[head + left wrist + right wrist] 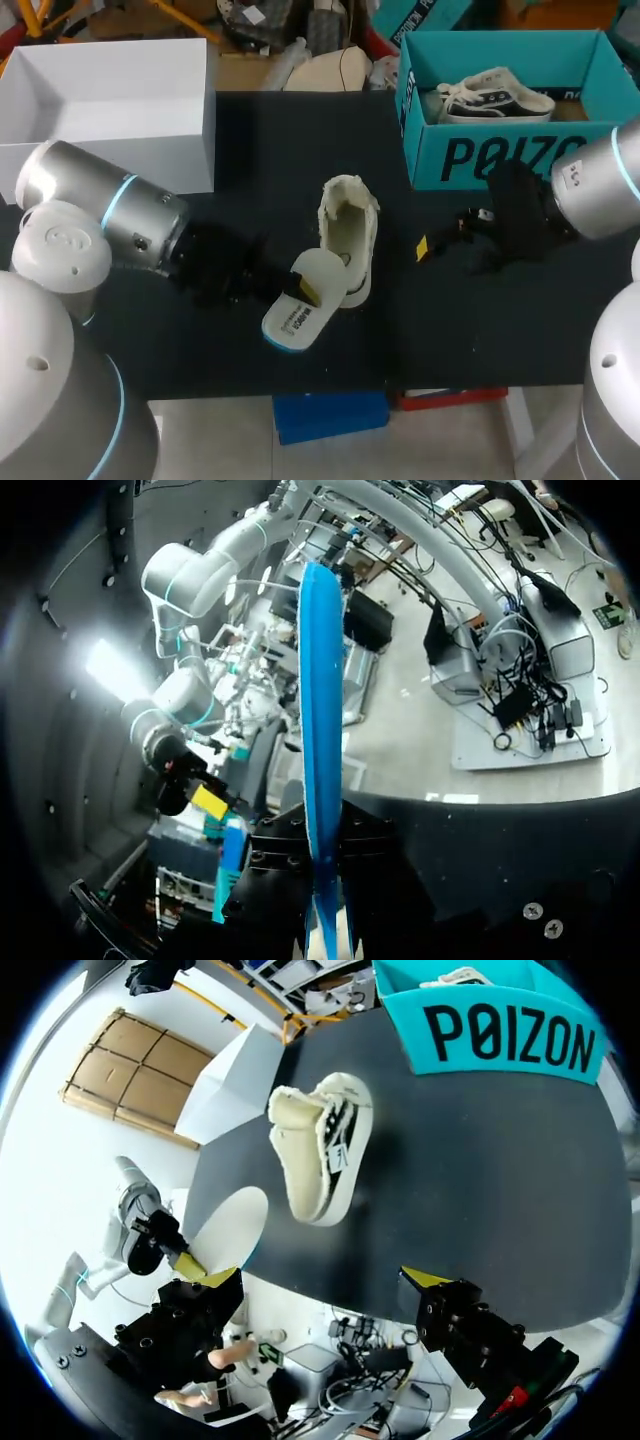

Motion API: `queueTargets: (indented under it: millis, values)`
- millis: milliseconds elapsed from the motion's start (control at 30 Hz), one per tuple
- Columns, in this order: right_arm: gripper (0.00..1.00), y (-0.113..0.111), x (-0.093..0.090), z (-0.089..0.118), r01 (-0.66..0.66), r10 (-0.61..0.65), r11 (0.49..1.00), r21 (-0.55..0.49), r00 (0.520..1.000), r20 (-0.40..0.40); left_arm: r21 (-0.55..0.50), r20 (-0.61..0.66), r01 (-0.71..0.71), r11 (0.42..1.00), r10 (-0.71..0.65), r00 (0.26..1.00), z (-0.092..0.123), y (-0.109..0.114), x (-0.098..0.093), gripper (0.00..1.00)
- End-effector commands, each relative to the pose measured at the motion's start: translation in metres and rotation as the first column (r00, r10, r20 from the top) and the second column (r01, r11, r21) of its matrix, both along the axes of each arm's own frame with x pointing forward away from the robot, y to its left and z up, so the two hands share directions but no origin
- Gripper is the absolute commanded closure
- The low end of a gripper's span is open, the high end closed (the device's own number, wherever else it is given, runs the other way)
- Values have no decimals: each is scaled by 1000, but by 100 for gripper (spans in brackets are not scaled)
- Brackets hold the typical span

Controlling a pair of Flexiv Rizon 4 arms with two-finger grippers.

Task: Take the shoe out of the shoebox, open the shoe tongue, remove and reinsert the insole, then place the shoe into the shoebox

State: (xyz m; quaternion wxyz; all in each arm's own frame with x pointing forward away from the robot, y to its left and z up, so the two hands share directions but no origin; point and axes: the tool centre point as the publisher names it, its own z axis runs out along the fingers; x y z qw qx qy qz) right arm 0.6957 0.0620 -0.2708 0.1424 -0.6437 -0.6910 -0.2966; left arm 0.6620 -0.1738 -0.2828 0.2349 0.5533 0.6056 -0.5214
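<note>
Insole (pixel 297 312) sat low-centre in head view, pinched edge-on by left tool (pixel 305 292), axis slanting up-right, its upper end at the shoe (pixel 348 240). Shoe lay up-down mid-counter (pixel 450 330). Right tool (pixel 320 1278) spread, right of shoe; left arm nearer.

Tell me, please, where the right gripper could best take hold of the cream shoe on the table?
Probably grip the shoe mid-length, by the sidewall facing the right arm, coming in from that side with the right gripper, whose fingers stand open. The other flank and the near end are crowded by the insole, clamped in the left gripper.
</note>
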Motion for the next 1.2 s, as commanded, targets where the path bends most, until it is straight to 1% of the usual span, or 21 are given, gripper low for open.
queueTargets:
  millis: [33, 167, 233, 300, 400, 467, 500, 633, 800, 1033, 1200]
  values:
    - [0, -14, -28, 8, 34, -34, 999, 3, 999, 28, 11, -6, 18, 1000, -18, 1000, 1, -2, 4, 100]
    - [0, -14, -28, 8, 34, -34, 999, 3, 999, 28, 36, 4, 58, 998, -58, 998, 0, -2, 5, 100]
    - [0, -14, -28, 8, 34, -34, 999, 3, 999, 28, 50, -15, 81, 995, -81, 997, 0, -2, 9, 100]
    - [0, -14, -28, 8, 34, -34, 999, 3, 999, 28, 131, 6, 93, 987, -95, 995, -4, -3, 16, 100]
    - [0, -14, -28, 8, 34, -34, 999, 3, 999, 28, 207, 1, 103, 973, -105, 994, -6, -5, 24, 100]
    - [0, -14, -28, 8, 34, -34, 999, 3, 999, 28, 273, 40, 121, 954, -137, 990, -10, -7, 30, 100]
    - [0, -14, -28, 8, 34, -34, 999, 3, 999, 28, 288, 37, 130, 949, -147, 989, -12, -8, 33, 100]
    - [0, -14, -28, 8, 34, -34, 999, 3, 999, 28, 284, -21, 202, 937, -205, 979, -16, -18, 41, 100]
    - [0, -14, -28, 8, 34, -34, 999, 3, 999, 28, 350, -49, 249, 903, -248, 968, -31, -26, 51, 100]
    - [0, -14, -28, 8, 34, -34, 999, 3, 999, 28, 377, -21, 214, 901, -223, 975, -48, -35, 67, 100]
    - [0, -14, -28, 8, 34, -34, 999, 3, 999, 28, 383, 23, 139, 913, -160, 987, -62, -44, 79, 100]
